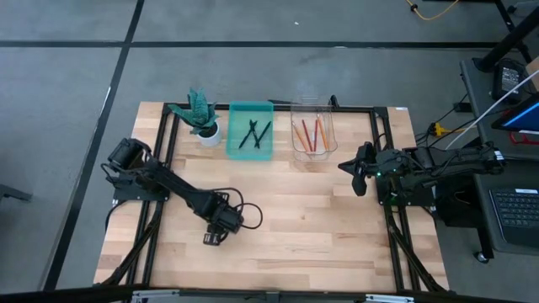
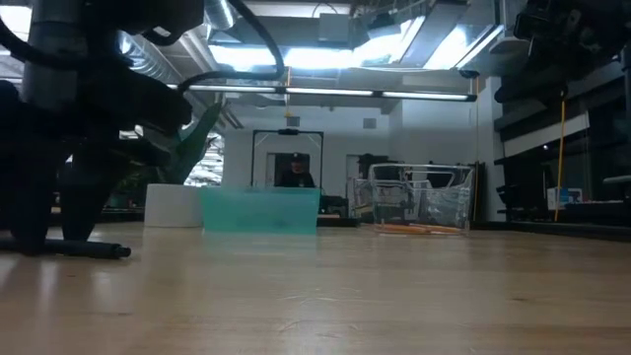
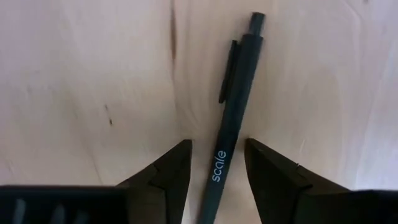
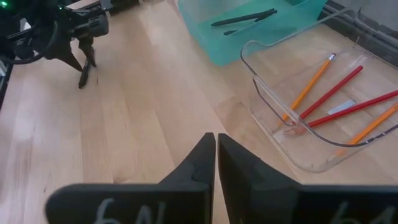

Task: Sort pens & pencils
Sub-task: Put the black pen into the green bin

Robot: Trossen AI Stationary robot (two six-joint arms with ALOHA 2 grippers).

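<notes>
Your left hand (image 3: pixel 216 165), fingers spread, straddles the last pen (image 3: pixel 231 118) lying on the surface (image 1: pixel 320 227); the pencils (image 1: pixel 310 133) already sit binned.

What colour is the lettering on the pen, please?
Light blue on the black pen, clearest in the left wrist view.

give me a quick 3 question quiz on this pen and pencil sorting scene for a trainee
1. True or false: the clear tray holds the black pens.
2. Which end effector straddles the loose pen on the table? A) left end effector B) right end effector
3. Fill in: the pens already sorted lie in the ___ bin.

Key: 1. false, it holds the orange and red pencils. 2. A, with fingers either side of the pen. 3. teal.
</notes>
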